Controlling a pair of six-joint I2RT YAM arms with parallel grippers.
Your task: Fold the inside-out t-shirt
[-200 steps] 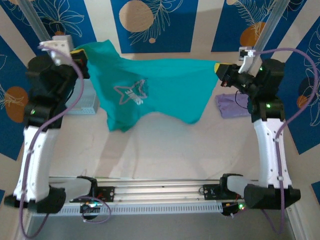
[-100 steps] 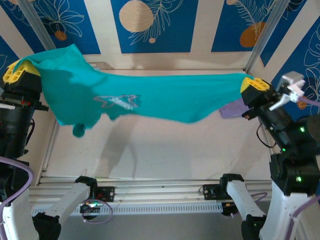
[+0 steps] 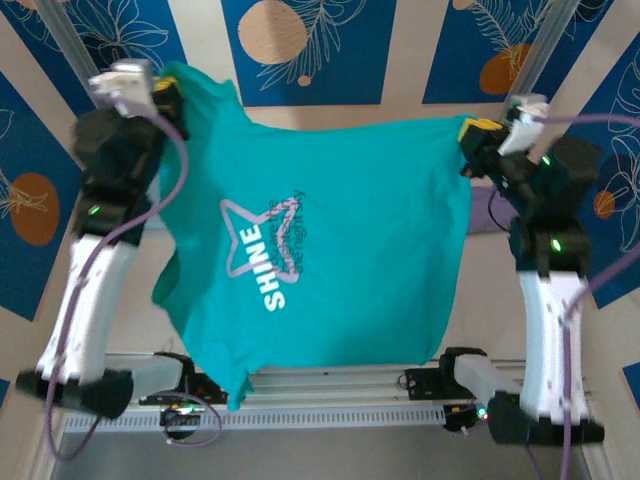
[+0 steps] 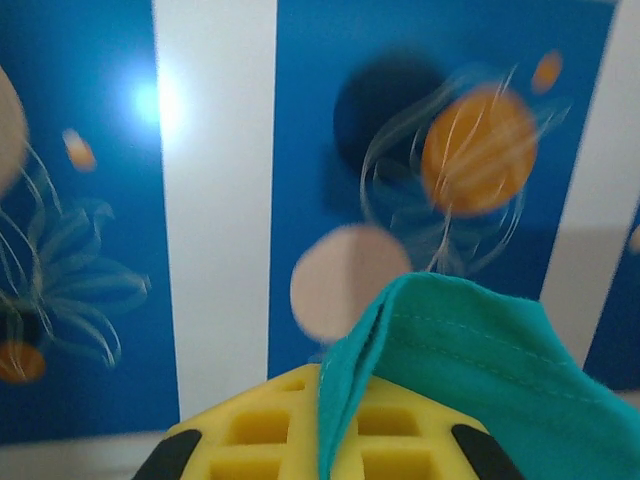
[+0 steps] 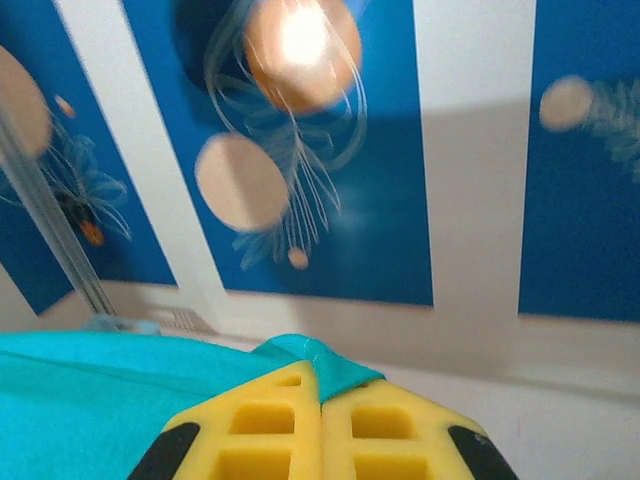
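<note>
As it hangs, soft teal t-shirt (image 3: 350, 250) drapes smooth.

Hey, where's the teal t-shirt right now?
In the top view the t-shirt hangs spread mid-frame, pinched at its upper corners by the left gripper and right gripper.

A pale desk (image 3: 495, 310) carries a lavender garment (image 3: 482, 215) near its right edge, only a sliver of it showing. Along the near edge runs a metal rail (image 3: 340, 385), with a perforated strip (image 3: 330, 415) just in front of it. Beyond the far edge stands a wall (image 3: 400, 40) of blue panels and white stripes, printed with a beige circle (image 3: 272, 30), orange circles (image 3: 505, 65) and thin leaf outlines. Slanting metal posts (image 3: 545, 45) rise at the far corners.
</note>
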